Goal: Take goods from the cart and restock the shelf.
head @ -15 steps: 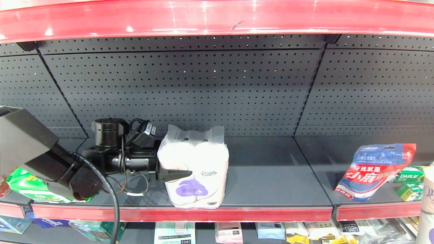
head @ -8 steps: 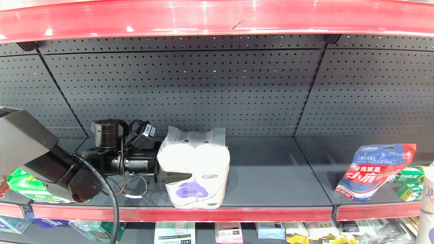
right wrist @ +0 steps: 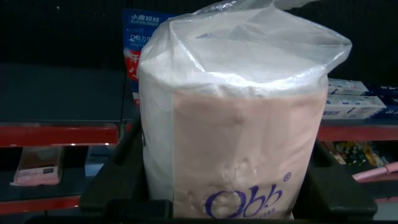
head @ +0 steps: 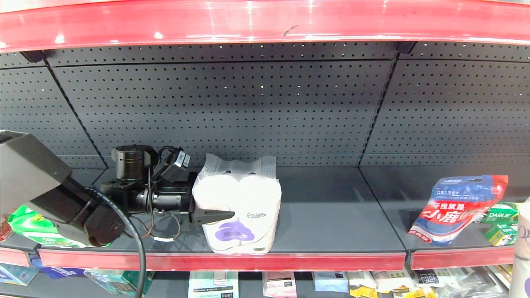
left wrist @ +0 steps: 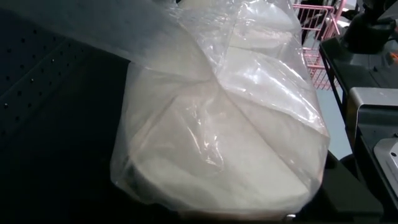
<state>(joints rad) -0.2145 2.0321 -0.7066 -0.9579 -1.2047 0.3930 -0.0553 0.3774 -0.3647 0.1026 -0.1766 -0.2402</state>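
1. At the far left of the shelf, a green packet lies behind the left arm.

2. The left gripper extends level over the shelf deck. Its fingers are clamped on the white roll pack. One finger lies across the front face of the pack. The other finger is hidden behind it.

3. The white roll pack stands upright on the deck, near the red front rail and well clear of the pegboard panel. In the left wrist view, the pack sits close against the camera, with a pink wire cart behind it.

4. On the next bay to the right, a red-and-blue pouch leans tilted. It touches the green boxes stacked beside it.

5. At the far right edge, the second roll pack hangs in front of the shelf, off the deck. In the right wrist view, the right gripper grips this pack upright, with one dark finger on each side.
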